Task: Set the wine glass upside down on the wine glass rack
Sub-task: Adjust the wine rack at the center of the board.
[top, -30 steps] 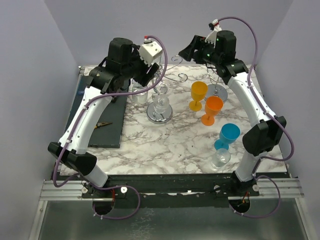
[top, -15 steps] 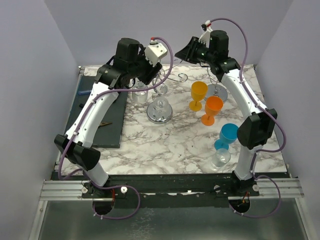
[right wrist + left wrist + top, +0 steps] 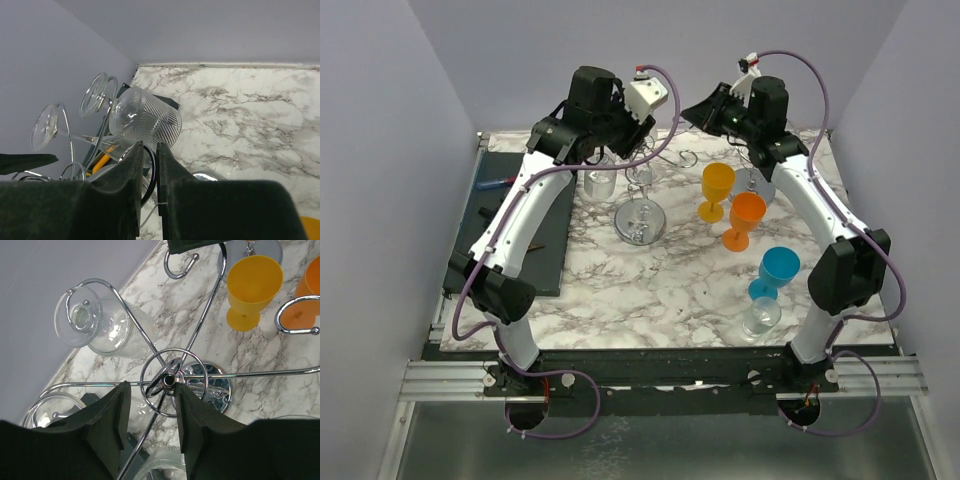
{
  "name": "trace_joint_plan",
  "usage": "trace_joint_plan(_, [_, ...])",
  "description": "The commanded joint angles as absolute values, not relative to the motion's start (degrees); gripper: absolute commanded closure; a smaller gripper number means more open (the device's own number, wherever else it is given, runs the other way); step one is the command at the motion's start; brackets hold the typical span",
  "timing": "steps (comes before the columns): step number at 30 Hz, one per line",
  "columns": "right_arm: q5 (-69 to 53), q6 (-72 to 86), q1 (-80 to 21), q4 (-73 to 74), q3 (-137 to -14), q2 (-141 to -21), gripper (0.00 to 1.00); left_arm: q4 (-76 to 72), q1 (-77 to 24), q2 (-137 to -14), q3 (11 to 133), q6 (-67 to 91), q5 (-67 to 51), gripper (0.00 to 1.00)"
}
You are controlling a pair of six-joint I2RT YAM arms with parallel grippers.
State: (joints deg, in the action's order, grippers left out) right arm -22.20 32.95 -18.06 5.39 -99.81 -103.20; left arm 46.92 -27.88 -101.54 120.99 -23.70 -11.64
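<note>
Two claws of mine are up at the wine glass rack. My left claw (image 3: 151,390) stands partly open above the rack's (image 3: 165,380) chrome centre ring, one dark finger (image 3: 112,425) to each side of it, and nothing is gripped between them. My right claw (image 3: 148,150) is drawn almost closed, with only a slit between the fingers, and something is most likely pinched there.

Just past its tips, in the middle of the right wrist view, is the clear ribbed wine glass (image 3: 145,122). Its bowl points toward me and its foot sits in a chrome loop up and to the left.

From the left wrist, a clear glass (image 3: 107,330) hangs by its foot at upper left; whether it is the same one I cannot tell. A yellow goblet (image 3: 252,287) stands at upper right on the marble table (image 3: 280,365). From above, an orange goblet (image 3: 747,218) and a blue goblet (image 3: 778,270) stand right of centre.
</note>
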Motion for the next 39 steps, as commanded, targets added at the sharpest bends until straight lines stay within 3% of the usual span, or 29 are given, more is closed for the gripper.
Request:
trace_joint_plan(1, [-22.3,30.6,-19.1,3.3,-95.6,-99.2,0.96,44.6,-27.9,-104.3,123.0,-24.9,-7.0,0.55])
trace_joint_plan(28, [-15.7,34.3,-25.8,-1.8,-77.2,-88.4,0.97,43.8,-27.9,-108.5,128.3,-25.4,3.0,0.63])
trace_joint_plan(31, [-14.7,34.4,-25.9,-1.6,-75.7,-87.3,0.91,43.9,-27.9,-108.5,128.6,-25.4,2.8,0.63])
trace_joint_plan(39, [-10.5,31.9,-25.8,3.1,-77.8,-84.5,0.47,43.9,-27.8,-106.3,127.3,-25.0,1.7,0.61])
